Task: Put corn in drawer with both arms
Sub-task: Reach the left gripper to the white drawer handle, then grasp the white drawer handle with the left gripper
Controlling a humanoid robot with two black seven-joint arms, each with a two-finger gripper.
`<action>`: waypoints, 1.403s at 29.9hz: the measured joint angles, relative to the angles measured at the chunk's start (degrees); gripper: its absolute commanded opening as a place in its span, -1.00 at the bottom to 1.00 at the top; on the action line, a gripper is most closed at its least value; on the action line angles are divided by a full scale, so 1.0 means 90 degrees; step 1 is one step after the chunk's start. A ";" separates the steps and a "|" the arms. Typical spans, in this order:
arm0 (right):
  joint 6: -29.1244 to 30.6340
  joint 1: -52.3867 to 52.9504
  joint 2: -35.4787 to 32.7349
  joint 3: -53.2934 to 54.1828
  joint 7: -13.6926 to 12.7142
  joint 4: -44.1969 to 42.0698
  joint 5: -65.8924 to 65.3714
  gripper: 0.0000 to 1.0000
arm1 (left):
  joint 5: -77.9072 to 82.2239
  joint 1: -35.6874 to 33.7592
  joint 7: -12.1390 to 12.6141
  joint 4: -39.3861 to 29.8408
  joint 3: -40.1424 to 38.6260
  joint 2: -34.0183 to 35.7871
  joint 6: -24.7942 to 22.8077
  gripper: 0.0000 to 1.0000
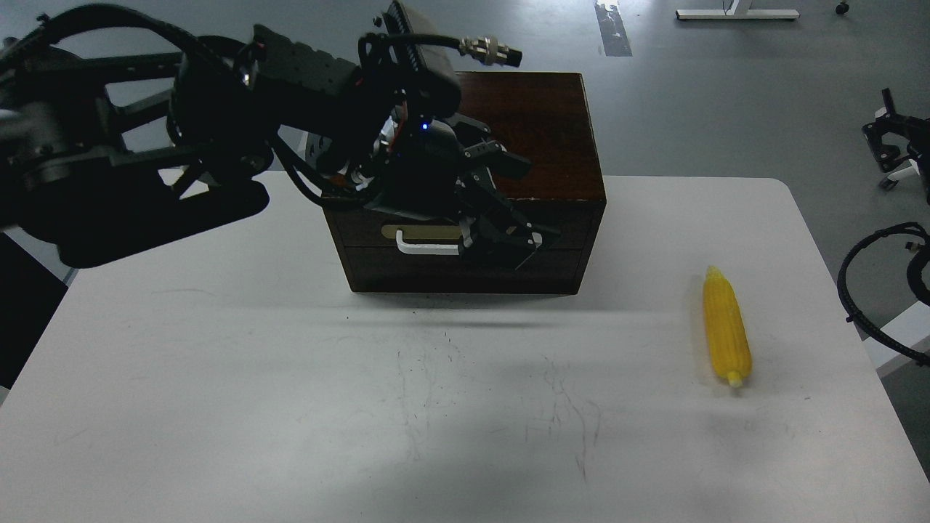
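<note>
The wood box (534, 145) stands on the counter (290, 407) toward its far edge, a little left of centre, with the drawer (567, 258) in its near face, shut flush. The left arm (218, 94) comes in from the left above the counter, and its gripper (501, 236) is moving high above it — only overlapping the right end of the handle (425, 247) in view. The corn (725, 327) lies flat on the counter well to the right of the box and nearer the viewer — pointed end away, stub end toward the near edge.
</note>
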 measured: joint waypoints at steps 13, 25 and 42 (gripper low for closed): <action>0.0000 -0.0049 0.0019 0.0000 0.0002 -0.0151 0.0001 1.00 | 0.1362 0.0527 -0.0009 0.0651 0.0758 -0.0238 0.0000 0.78; 0.0000 -0.0040 0.0010 0.0015 0.0019 -0.0274 0.0008 1.00 | 0.1628 0.0841 -0.0009 0.1198 0.0992 -0.0364 0.0000 0.78; 0.0000 0.0000 -0.0033 0.0021 0.0023 -0.0380 0.0008 1.00 | 0.1632 0.0850 -0.0039 0.1225 0.1027 -0.0446 0.0000 0.73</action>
